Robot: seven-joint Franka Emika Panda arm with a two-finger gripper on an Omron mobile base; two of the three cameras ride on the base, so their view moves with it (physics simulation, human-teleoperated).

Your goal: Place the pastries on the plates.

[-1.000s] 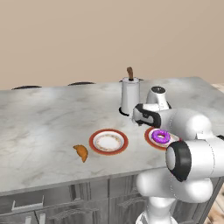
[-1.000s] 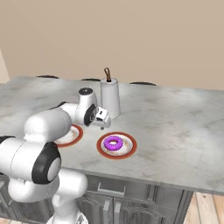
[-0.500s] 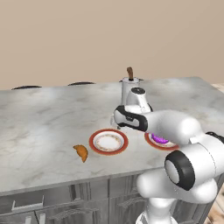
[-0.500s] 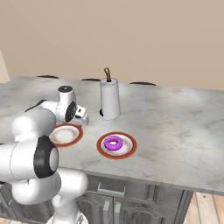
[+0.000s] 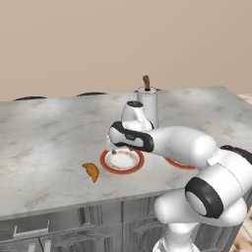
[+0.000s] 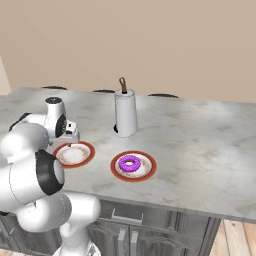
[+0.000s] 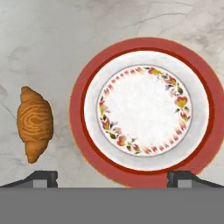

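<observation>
Hovering over the empty round plate with the red-orange rim and white patterned centre, the two-finger gripper hangs with nothing in it in the left base view. The golden-brown curved croissant lies on the grey marbled counter at about eight o'clock from that plate, just beside it but apart. The tall white paper-towel roll with a brown loop on top stands behind at one o'clock.

In the right base view, the purple-frosted ring donut sits in the middle of the second, alike plate, so that half of the task looks done. The empty plate lies at nine o'clock from it, under the hand.

In the hand view, the gripper has its jaws spread wide and empty, their tips showing at five and seven o'clock. The plate lies ahead, and the croissant lies at nine o'clock, clear of the rim.

The step in hand is, I judge, fetching the croissant. To do it well, centre the jaws over its thick middle, close across the narrow width, and come straight down.
</observation>
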